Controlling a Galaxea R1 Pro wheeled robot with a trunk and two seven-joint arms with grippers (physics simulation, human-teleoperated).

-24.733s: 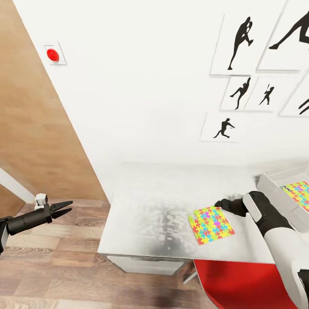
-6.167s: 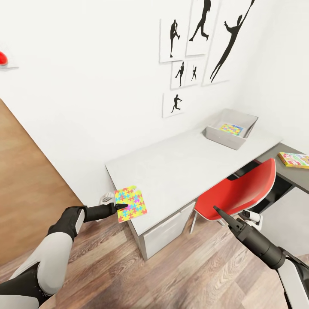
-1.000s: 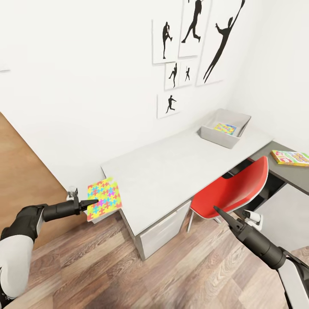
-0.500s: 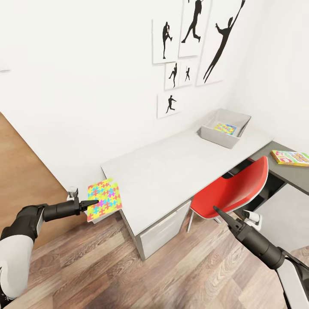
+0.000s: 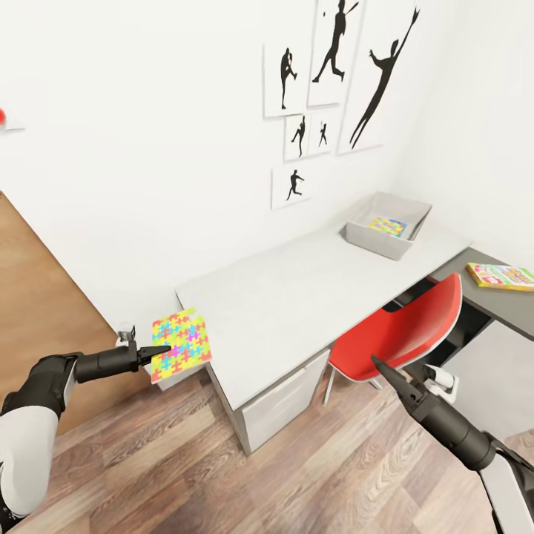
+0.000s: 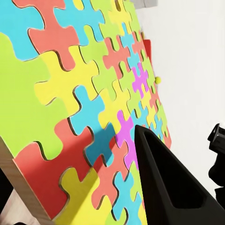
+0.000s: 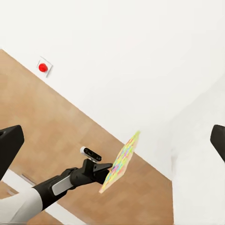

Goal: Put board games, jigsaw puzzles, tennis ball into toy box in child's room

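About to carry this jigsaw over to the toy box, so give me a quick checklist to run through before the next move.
1. Left gripper shut on the jigsaw puzzle: ok.
2. Puzzle clear of the table edge: ok, held off its near end.
3. Toy box within reach: not ok, it sits at the far end.
4. Room in the box: ok, one puzzle inside.
5. Red chair blocking the route: cannot tell.
6. Right gripper free: ok, holding nothing.
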